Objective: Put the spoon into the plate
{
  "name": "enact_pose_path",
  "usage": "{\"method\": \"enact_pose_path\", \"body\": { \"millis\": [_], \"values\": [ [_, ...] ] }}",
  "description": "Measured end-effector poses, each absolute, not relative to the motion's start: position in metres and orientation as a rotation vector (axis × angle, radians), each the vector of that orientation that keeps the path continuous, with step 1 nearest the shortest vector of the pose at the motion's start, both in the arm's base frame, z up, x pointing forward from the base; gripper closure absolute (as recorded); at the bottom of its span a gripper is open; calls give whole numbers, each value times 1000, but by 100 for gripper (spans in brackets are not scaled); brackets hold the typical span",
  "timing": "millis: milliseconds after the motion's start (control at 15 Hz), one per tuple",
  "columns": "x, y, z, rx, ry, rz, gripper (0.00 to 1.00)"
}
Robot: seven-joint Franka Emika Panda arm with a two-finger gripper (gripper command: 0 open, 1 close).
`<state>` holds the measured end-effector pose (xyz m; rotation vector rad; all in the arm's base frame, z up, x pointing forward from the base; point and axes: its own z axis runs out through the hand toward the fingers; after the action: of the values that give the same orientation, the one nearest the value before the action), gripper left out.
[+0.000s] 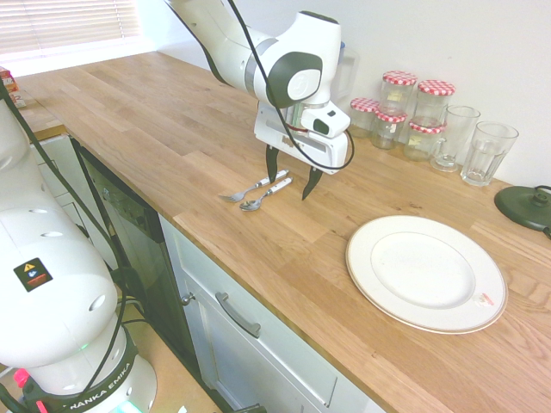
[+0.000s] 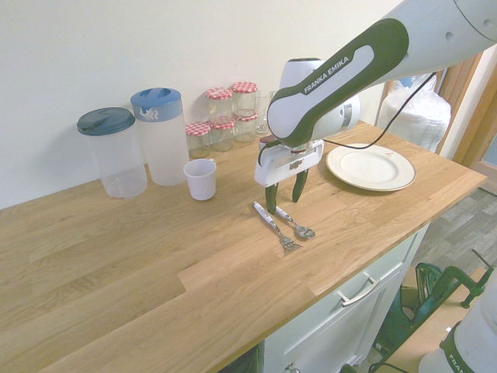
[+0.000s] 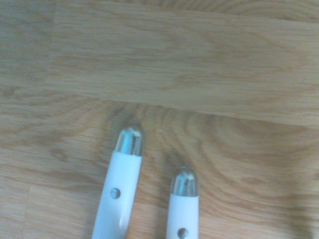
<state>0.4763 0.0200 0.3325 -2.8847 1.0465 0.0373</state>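
Cutlery lies side by side at the counter's front: spoon beside fork, pale handles beneath the gripper, jaws spread, nothing held. Light, stiff, slick metal; best pinched mid-handle, I'd say. Plate waits at four o'clock, well apart.

Spoon: small metal teaspoon with pale white handle, flat on the wooden counter, its handle end beneath the wide-apart jaws, bowl lying clear of them.
Plate: large round white plate with thin dark rim, upright, empty, well apart from the jaws.
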Motion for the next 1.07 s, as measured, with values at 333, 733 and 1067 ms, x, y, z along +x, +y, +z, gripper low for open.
{"method": "enact_pose_path", "body": {
  "millis": [333, 733, 1067],
  "values": [
    [476, 22, 331, -2884, 1045, 42, 100],
    [475, 24, 330, -2879, 1046, 51, 100],
    [474, 27, 328, -2878, 1045, 54, 100]
  ]
}}
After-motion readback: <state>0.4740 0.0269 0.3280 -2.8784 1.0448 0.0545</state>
